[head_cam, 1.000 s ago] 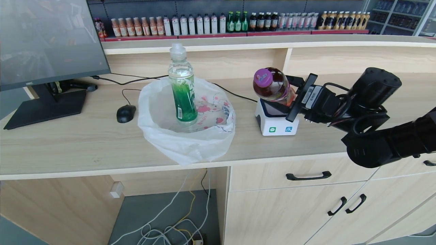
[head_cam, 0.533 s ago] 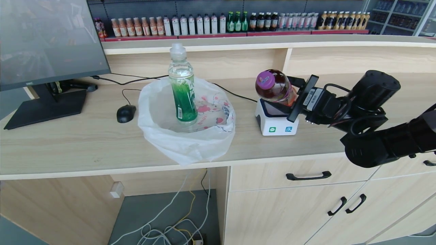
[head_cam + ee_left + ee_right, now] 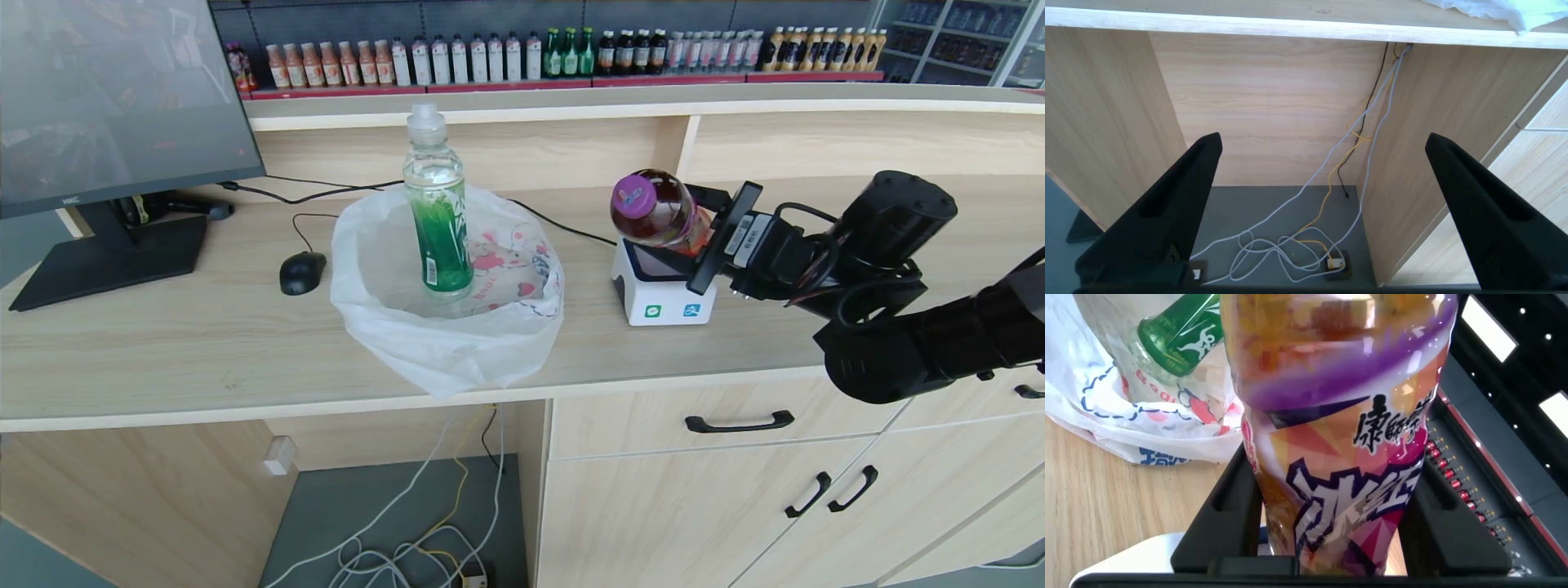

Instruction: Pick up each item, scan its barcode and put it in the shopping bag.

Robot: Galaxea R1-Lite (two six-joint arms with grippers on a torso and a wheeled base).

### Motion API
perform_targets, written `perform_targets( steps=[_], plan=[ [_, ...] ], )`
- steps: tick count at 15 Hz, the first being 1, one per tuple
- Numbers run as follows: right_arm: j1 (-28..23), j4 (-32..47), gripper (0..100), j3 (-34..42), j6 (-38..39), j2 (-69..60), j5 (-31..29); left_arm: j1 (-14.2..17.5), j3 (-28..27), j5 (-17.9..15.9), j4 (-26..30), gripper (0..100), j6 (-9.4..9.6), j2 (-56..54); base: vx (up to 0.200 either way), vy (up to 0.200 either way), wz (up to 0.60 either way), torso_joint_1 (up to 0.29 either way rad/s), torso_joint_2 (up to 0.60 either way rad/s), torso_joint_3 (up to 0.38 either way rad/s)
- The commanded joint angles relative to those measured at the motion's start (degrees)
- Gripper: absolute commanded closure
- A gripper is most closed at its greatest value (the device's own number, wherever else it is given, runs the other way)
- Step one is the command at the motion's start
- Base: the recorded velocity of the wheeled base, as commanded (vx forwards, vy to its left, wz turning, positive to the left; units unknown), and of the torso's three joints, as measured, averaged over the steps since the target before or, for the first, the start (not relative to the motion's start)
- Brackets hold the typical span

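Wood surface, near side: right hand is gripping the purple-capped bottle just above the scanner, long axis tilted, cap pointing to the robot's left. Shopping bag is sitting further left, so the carry is probably heading leftward. Left hand is hanging wide open below the surface.

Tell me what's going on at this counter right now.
The robot's right pincer grips a purple-capped drink bottle, turned sideways over the white scanner box on the counter. Beside the scanner, a green bottle stands upright inside the white shopping bag. The left pincer hangs open below the counter's edge, holding nothing.
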Motion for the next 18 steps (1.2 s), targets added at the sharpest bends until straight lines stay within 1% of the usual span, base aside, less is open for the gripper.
perform_targets(
  steps=[1, 3, 8, 11, 16, 18],
  plan=[
    [0.91, 0.12, 100, 0.17, 0.15, 0.09, -0.2, 0.0, -0.04, 0.01, 0.0, 0, 0.0, -0.02, 0.0, 0.0, 0.0, 0.0, 0.0, 0.0],
    [1.7, 0.12, 100, 0.17, 1.03, -0.09, -0.99, 0.0, 0.05, 0.01, 0.0, 0, 0.0, -0.02, 0.0, 0.0, 0.0, 0.0, 0.0, 0.0],
    [1.7, 0.03, 100, 0.17, 1.47, -0.27, -1.25, 0.0, 0.05, 0.01, 0.0, 0, 0.0, -0.02, 0.0, 0.0, 0.0, 0.0, 0.0, 0.0],
    [1.88, 0.47, 100, 0.61, 2.43, -1.85, -2.4, 0.0, -0.04, 0.01, 0.0, 0, 0.0, -0.02, 0.0, 0.0, 0.0, 0.0, 0.0, 0.0],
    [2.05, 0.56, 100, 0.78, 8.41, -7.47, -7.41, 0.0, -0.04, 0.01, 0.0, 0, 0.0, -0.02, 0.0, 0.0, 0.0, 0.0, 0.0, 0.0],
    [2.05, 0.56, 100, 0.87, 10.43, -8.79, -7.67, 0.0, 0.05, 0.01, 0.0, 0, 0.0, -0.02, 0.0, 0.0, 0.0, 0.0, 0.0, 0.0]
  ],
)
